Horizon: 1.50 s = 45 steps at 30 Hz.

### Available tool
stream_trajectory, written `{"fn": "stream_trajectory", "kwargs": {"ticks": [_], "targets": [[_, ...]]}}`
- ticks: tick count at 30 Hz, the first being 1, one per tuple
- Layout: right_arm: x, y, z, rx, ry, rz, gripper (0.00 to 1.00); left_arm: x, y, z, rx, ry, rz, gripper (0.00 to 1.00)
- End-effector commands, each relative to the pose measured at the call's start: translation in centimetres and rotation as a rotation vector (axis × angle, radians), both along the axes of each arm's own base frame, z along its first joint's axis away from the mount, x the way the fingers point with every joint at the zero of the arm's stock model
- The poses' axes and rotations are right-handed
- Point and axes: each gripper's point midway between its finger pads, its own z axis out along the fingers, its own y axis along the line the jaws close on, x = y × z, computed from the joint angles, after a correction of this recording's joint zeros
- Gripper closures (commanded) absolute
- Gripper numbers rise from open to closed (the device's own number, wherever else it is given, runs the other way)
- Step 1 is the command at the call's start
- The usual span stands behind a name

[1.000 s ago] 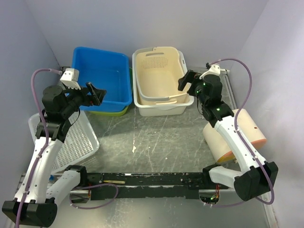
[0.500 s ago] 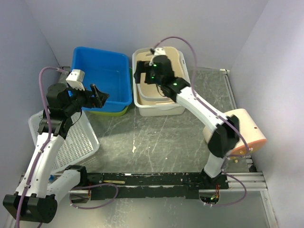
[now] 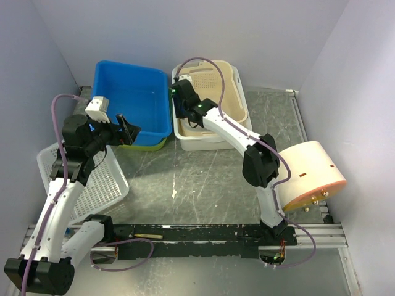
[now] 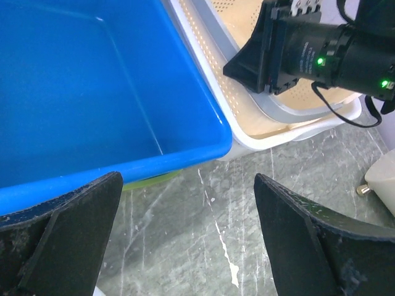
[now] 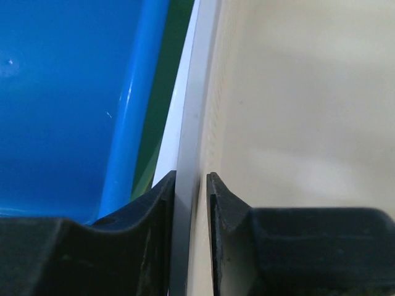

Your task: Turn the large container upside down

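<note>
Squarely, large container [image 3: 210, 143] rim, between right end effector [image 5: 191, 180] fingers

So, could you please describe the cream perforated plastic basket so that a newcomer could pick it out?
Look along the back wall, right of the blue rectangular plastic tub. The cream perforated plastic basket sits nested in a grey tub and a white tub. Only it is cream with rows of small holes.

Lab bench [image 3: 203, 179] between plain partition walls [image 3: 185, 31]
</note>
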Motion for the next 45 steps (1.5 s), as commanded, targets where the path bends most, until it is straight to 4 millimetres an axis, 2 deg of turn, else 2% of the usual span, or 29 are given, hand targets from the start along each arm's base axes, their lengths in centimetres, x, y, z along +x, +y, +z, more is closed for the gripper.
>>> {"fn": "stream_trajectory", "kwargs": {"ticks": [1,3,5,7,11,12,14,18,21,28,31,34,40,41,45], "targets": [[1.0,0.1,1.7,0.007,-0.046,-0.015,0.79,0.0,0.3,-0.1,-0.014,-0.002,0.024,0.01],[0.8,0.0,1.5,0.009,-0.055,-0.021,0.88,0.0,0.2,-0.2,-0.021,-0.001,0.025,0.01],[0.7,-0.1,2.2,0.022,-0.072,-0.025,1.00,0.0,0.2,-0.3,-0.031,0.001,0.026,0.01],[0.5,-0.2,3.4,0.033,-0.091,-0.022,1.00,0.0,0.1,-0.3,-0.035,0.004,0.023,0.01],[0.3,-0.2,7.0,0.076,-0.140,-0.008,1.00,0.1,0.0,0.0,-0.035,0.003,0.020,0.01],[0.0,-0.4,8.8,0.103,-0.164,-0.008,1.00,0.2,0.0,0.1,-0.034,0.002,0.020,0.01],[-0.4,-0.5,11.0,0.136,-0.192,0.000,1.00,0.3,0.0,0.4,-0.033,-0.006,0.021,0.01],[-1.3,-1.0,13.3,0.173,-0.213,-0.002,1.00,0.3,0.2,0.9,-0.026,-0.017,0.027,0.01],[-1.7,-1.5,12.7,0.167,-0.206,-0.008,1.00,0.3,0.2,1.1,-0.022,-0.021,0.028,0.01],[-2.6,-1.9,7.3,0.069,-0.121,0.023,1.00,0.4,0.0,0.5,-0.020,-0.004,0.014,0.01],[-2.9,-2.0,6.4,0.042,-0.112,0.036,0.85,0.2,-0.6,0.2,-0.015,0.013,-0.029,0.01],[-3.0,-1.9,5.7,0.022,-0.101,0.039,0.75,0.1,-0.6,-0.4,-0.006,0.053,-0.037,0.01],[-2.8,-2.0,4.9,-0.037,-0.100,0.044,0.41,-0.1,-0.4,-0.4,-0.007,0.041,-0.025,0.01],[-2.8,-2.0,4.9,-0.050,-0.102,0.048,0.38,-0.1,-0.4,-0.4,-0.005,0.039,-0.024,0.01],[-2.8,-2.5,4.9,-0.105,-0.121,0.045,0.39,-0.1,-0.4,-0.5,-0.001,0.044,-0.024,0.01]]}}
